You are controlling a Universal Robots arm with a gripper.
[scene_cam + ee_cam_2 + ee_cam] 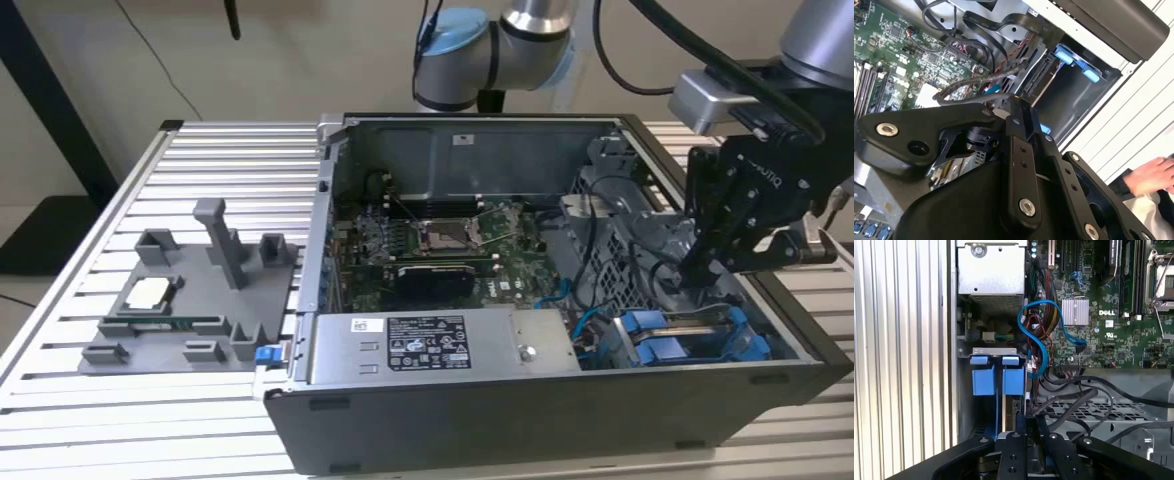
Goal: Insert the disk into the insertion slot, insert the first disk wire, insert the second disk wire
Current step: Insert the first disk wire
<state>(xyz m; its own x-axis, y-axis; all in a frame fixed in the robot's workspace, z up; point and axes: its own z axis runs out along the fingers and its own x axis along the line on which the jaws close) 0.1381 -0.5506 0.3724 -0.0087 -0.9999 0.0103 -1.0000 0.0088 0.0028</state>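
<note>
The open computer case lies on the slatted table. The insertion slot is the dark metal bay with blue rails at the exterior view's right, and it is also in the first wrist view. Two blue carrier brackets stand in it side by side; the disk's metal body is hidden from me. My gripper reaches down into the case just above the bay. Its fingers are nearly closed, and a black wire runs from the fingertips towards the board.
A grey power supply box with a white sticker sits at the case's front. The green motherboard lies in the middle. A blue cable and loose black wires crowd the bay. A grey fixture stands at the exterior view's left. A hand rests outside the case.
</note>
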